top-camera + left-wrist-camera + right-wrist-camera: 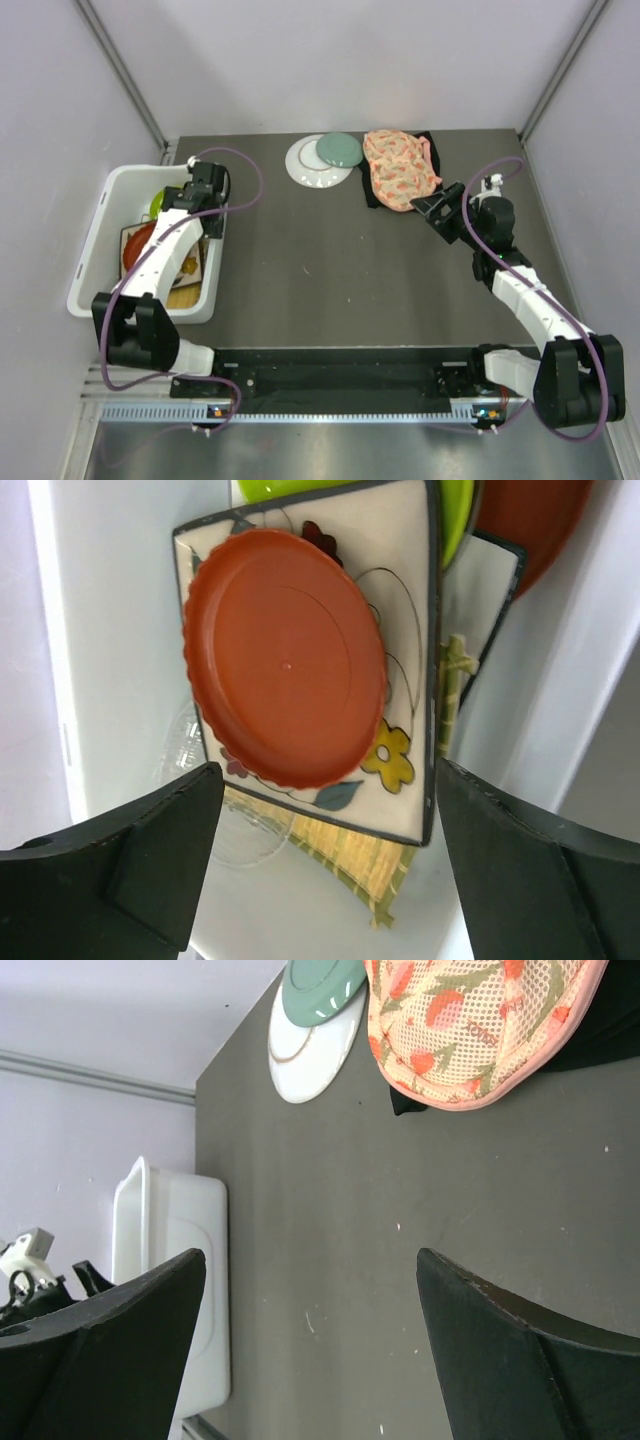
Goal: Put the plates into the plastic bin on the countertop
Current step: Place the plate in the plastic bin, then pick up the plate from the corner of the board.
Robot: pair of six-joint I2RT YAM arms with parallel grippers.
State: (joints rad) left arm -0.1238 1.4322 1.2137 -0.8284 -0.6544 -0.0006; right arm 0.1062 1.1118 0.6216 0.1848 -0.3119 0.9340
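Observation:
The white plastic bin [95,225] stands at the left of the countertop [330,270] and holds several plates. In the left wrist view a red round plate [285,660] lies on a square floral plate [405,790], with a yellow woven plate [350,865], a clear glass plate [185,755] and a lime plate [455,520] around them. My left gripper [330,865] hangs open and empty above them, inside the bin [120,600]. A pale green plate [338,150] rests on a white plate [310,165] at the back of the countertop. My right gripper [432,208] is open and empty, right of them.
A pink floral fabric piece [400,168] lies on a black cloth [372,198] just right of the two plates and next to my right gripper. Pale walls close in the left, back and right sides. The right wrist view shows the bin [175,1280] across the bare countertop [330,1210].

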